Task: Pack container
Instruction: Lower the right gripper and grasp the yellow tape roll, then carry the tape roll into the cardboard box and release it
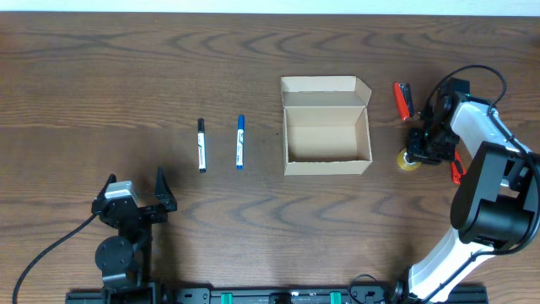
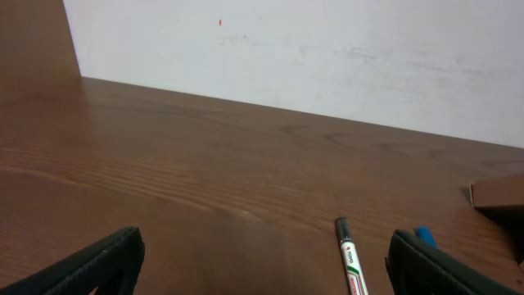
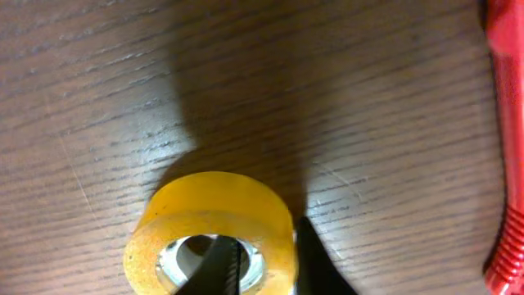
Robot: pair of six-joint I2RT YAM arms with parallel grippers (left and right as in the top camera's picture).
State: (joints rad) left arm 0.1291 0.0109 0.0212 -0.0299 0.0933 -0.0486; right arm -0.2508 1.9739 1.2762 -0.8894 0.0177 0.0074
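The container [image 1: 327, 165] is an open tan cardboard box at mid-table, its flap lid [image 1: 325, 85] folded back; nothing shows inside. Just right of it lies a yellow tape roll [image 1: 409, 160]. My right gripper [image 1: 419, 152] is shut on the roll's wall. In the right wrist view one finger [image 3: 225, 264] sits inside the hole of the tape roll [image 3: 213, 205] and the other [image 3: 318, 260] presses outside. My left gripper [image 1: 135, 198] stands open at the front left, nothing between its fingers [image 2: 90, 270].
A black marker [image 1: 202, 144] and a blue marker [image 1: 240, 142] lie side by side left of the box. The black marker [image 2: 350, 258] shows ahead of the left gripper. A red tool [image 1: 403, 99] lies behind the tape; another red object [image 3: 508, 147] lies beside the roll.
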